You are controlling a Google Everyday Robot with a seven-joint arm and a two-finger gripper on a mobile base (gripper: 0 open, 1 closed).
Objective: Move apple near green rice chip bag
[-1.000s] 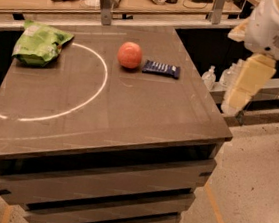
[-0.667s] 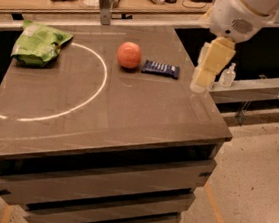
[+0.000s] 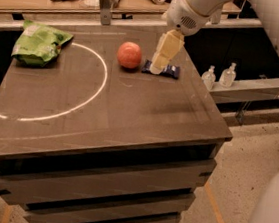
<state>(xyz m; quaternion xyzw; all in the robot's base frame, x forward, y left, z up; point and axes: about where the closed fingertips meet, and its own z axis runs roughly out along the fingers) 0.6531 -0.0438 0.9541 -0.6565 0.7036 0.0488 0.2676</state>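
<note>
brown table (image 3: 127, 127) with drawers fills the view, and a white curved line (image 3: 99, 86) runs across the top. the apple (image 3: 129, 55) sits near the back, in the middle, well apart from the green bag (image 3: 39, 44) at the back left corner. so the job is not done yet, and nothing touches the apple. the gripper (image 3: 158, 68) hangs just right of the apple, low over the blue bar (image 3: 170, 71). it holds nothing, but i cannot tell if it is clamped or let go. i think i must grab the apple and carry it left. i cannot read any words on the green bag or the blue bar.
</note>
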